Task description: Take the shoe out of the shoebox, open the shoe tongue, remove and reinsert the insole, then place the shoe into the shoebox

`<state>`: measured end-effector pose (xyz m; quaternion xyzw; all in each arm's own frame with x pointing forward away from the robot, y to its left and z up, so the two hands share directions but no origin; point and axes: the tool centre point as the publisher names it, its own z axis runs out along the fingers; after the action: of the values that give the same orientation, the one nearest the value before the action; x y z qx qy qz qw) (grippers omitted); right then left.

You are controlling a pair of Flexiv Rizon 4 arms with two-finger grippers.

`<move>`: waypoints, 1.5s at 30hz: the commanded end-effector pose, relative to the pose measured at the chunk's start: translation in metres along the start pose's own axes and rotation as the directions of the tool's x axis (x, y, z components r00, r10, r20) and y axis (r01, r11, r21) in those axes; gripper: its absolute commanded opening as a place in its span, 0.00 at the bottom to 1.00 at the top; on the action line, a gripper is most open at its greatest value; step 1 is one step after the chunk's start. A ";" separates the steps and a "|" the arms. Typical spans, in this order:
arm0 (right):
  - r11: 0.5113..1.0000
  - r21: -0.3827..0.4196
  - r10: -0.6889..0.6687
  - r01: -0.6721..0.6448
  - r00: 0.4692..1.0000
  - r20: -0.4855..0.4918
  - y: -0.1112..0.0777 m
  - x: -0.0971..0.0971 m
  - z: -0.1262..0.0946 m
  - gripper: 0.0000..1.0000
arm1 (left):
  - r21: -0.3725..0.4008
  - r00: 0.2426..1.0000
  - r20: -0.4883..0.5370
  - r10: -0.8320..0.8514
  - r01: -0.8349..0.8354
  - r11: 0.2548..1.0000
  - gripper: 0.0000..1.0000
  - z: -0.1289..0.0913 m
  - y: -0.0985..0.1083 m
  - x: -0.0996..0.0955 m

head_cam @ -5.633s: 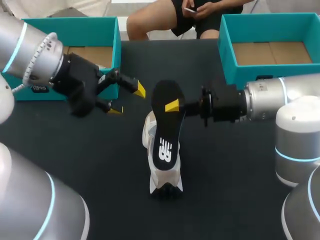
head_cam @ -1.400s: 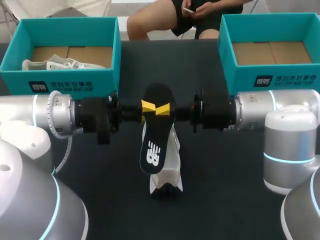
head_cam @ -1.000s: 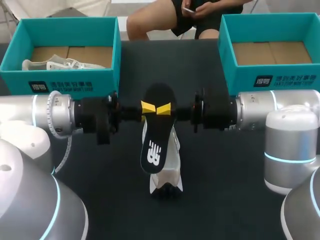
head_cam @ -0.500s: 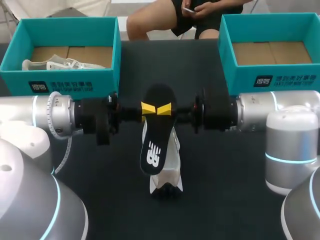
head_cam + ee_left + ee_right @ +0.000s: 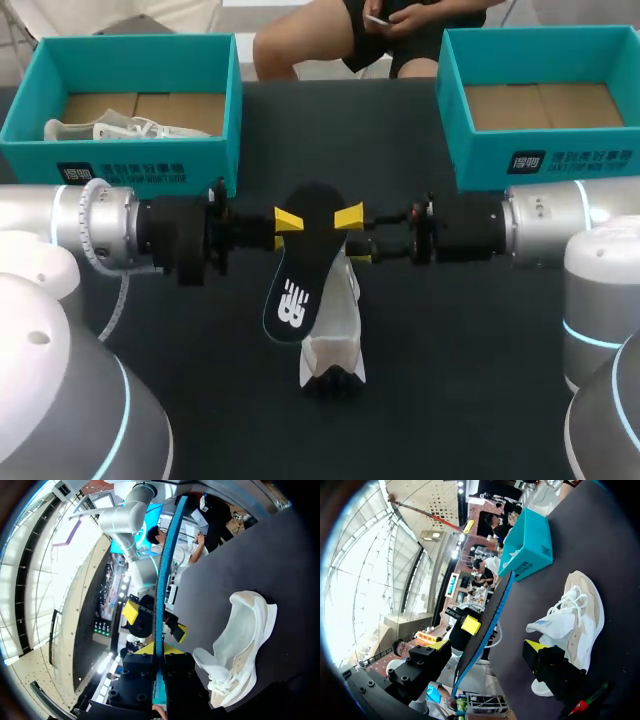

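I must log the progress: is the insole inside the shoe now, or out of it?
Out. The insole is held roughly level by the left gripper, apart from the shoe lying on the table.

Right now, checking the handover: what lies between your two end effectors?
The black insole, in the head view; the left end effector is shut on it, the right end effector open.

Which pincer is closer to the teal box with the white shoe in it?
Left. The left pincer sits just before a corner of the teal cardboard shoebox; the right pincer is beyond the black insole.
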<state>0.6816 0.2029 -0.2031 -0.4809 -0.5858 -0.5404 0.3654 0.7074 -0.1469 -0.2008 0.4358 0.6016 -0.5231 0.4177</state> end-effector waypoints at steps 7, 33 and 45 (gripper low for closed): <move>0.964 0.052 -0.265 0.262 0.962 0.064 -0.009 0.011 -0.019 1.00 | 0.008 0.998 -0.014 -0.056 0.056 0.998 0.00 -0.009 -0.008 -0.001; 0.575 0.376 -0.818 0.727 0.521 0.243 -0.004 0.003 -0.025 1.00 | 0.008 0.998 -0.014 -0.056 0.056 0.998 0.00 -0.009 -0.008 -0.001; 0.351 0.414 -0.932 0.840 0.272 0.239 -0.012 -0.014 -0.032 1.00 | 0.055 0.992 0.006 -0.127 0.127 0.990 0.00 -0.006 -0.036 0.004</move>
<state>0.6772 0.1676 -0.2112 -0.1682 -0.8700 -0.4629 -0.0240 0.6823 -0.1459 -0.1949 0.4108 0.6112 -0.5659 0.3707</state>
